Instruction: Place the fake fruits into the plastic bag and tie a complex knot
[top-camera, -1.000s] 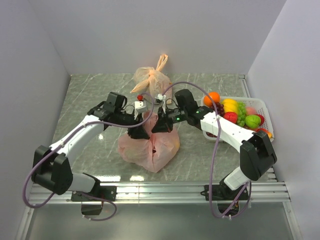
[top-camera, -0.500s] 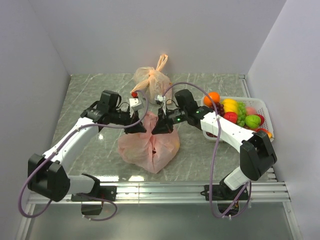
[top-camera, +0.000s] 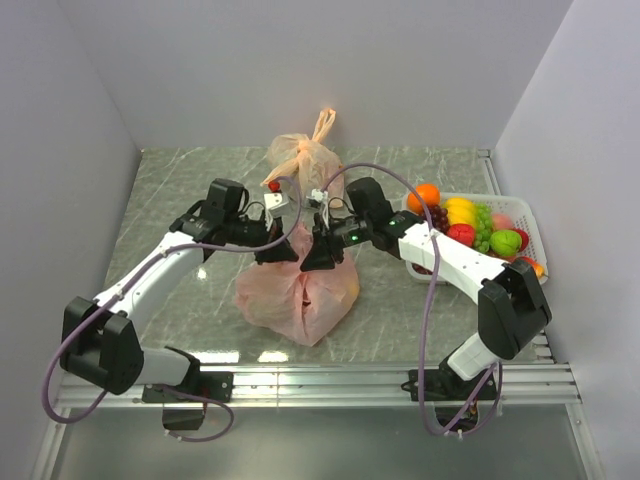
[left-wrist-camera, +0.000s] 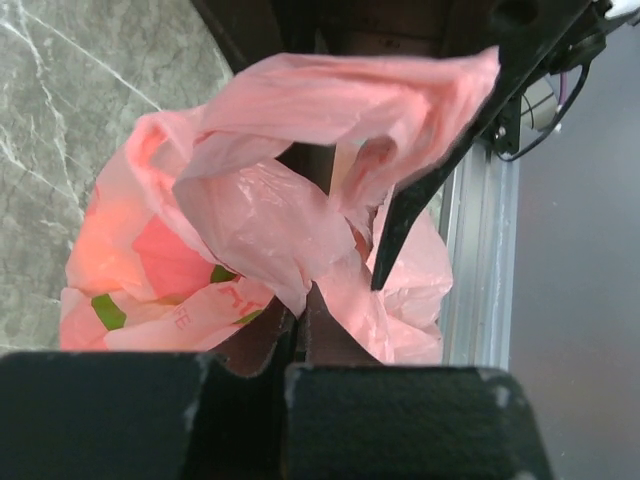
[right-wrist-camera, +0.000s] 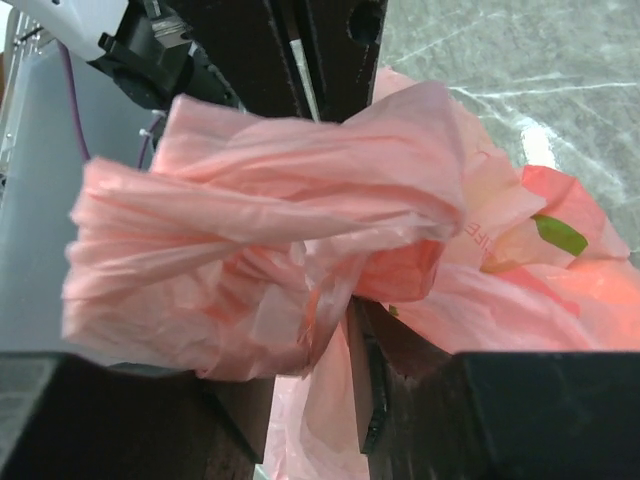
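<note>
The pink-red plastic bag (top-camera: 297, 293) lies between the arms, with fake fruits showing red and green through its film (left-wrist-camera: 110, 260). Its handles are gathered above it into a loose twisted knot (right-wrist-camera: 270, 240). My left gripper (top-camera: 278, 252) sits at the bag's top left, shut on a fold of the bag's film (left-wrist-camera: 298, 305). At the top right, my right gripper (top-camera: 318, 255) is open, and a strip of handle film hangs loose between its fingers (right-wrist-camera: 315, 350). More fake fruits (top-camera: 470, 228) fill the white basket (top-camera: 497, 199) on the right.
A paler orange bag (top-camera: 303, 160) with upright tied handles stands just behind the grippers. The basket sits against the right wall, by the right arm's forearm. Grey walls close in the left, back and right. A metal rail (top-camera: 320, 380) runs along the near edge.
My left gripper has shut on the bag's film after moving slightly back. My right gripper has opened and released its handle.
</note>
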